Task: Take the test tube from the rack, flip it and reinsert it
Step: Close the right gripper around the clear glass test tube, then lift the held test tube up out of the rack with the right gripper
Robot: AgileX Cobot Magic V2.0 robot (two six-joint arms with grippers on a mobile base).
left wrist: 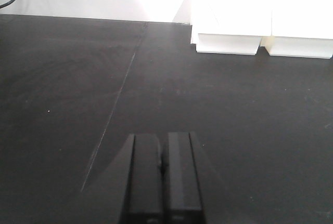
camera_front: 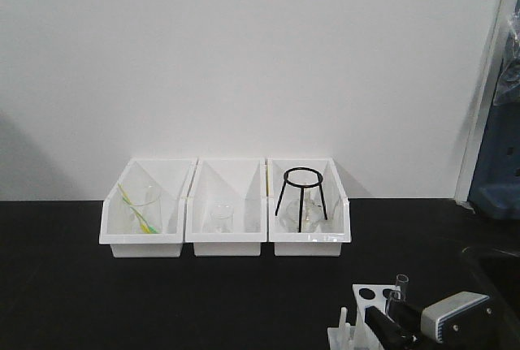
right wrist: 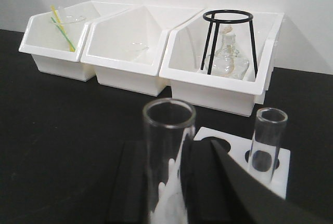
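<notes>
The right gripper [right wrist: 166,182] grips an upright clear test tube [right wrist: 167,146], mouth up. Just right of it, a second test tube [right wrist: 267,141] stands in the white rack [right wrist: 234,148]. Three white bins [right wrist: 130,73] line the wall behind.

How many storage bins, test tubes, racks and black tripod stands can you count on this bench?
Storage bins: 3
Test tubes: 2
Rack: 1
Black tripod stand: 1
Total: 7

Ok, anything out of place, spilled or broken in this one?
Nothing stands out. The bins sit in an even row, their glassware upright. One tube stands upright in the rack; the right gripper holds a second test tube mouth-up. No spill or breakage shows.
</notes>
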